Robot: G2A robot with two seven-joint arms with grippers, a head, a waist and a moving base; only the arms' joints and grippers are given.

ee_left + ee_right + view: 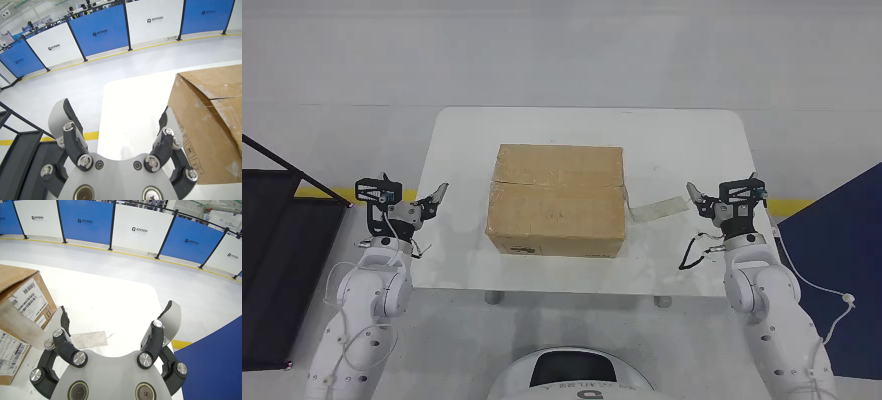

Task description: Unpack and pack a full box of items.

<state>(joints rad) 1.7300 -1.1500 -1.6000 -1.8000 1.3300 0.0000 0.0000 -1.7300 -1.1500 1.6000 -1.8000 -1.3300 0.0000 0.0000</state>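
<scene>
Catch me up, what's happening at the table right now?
Nothing is held yet. The cardboard box sits in the middle of the table with its top flaps down, and a strip of tape trails from its side onto the tabletop. The left hand and right hand are both open and empty, one on either side of the box, touching nothing.

This is a factory or test hall. A smooth, pale grey floor (132, 62) carries a painted yellow line (132, 254). A fence of blue and white perforated panels (105, 36) on black posts (126, 28) curves round the white counter (462, 150). Past the fence, roof beams (217, 207) run overhead.
</scene>
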